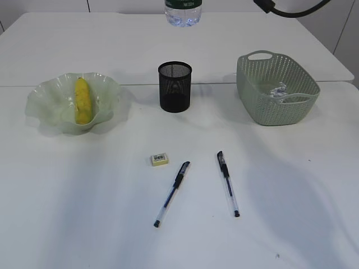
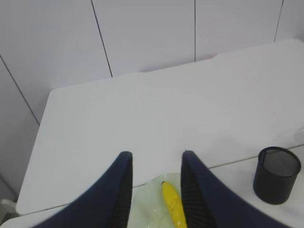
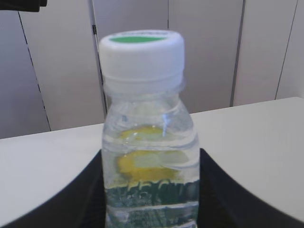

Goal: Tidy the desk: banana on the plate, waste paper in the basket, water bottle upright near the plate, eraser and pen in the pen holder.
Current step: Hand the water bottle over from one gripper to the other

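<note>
The water bottle (image 3: 147, 142) stands upright between the black fingers of my right gripper (image 3: 151, 154), which is shut on it at the green label. In the exterior view only the water bottle's lower end (image 1: 183, 13) shows, at the top edge behind the pen holder (image 1: 175, 86). My left gripper (image 2: 157, 154) is open and empty, high above the plate (image 2: 152, 202), where the banana (image 2: 173, 204) lies. The banana (image 1: 82, 100) rests in the plate (image 1: 42, 98) at the left. Waste paper (image 1: 279, 89) lies in the basket (image 1: 275, 109). The eraser (image 1: 159, 159) and two pens (image 1: 172, 194) (image 1: 228, 182) lie on the desk (image 1: 84, 190).
A black cable (image 1: 291, 10) hangs at the top right. A seam in the desk runs behind the plate and the pen holder (image 2: 277, 175). A panelled wall stands behind the desk.
</note>
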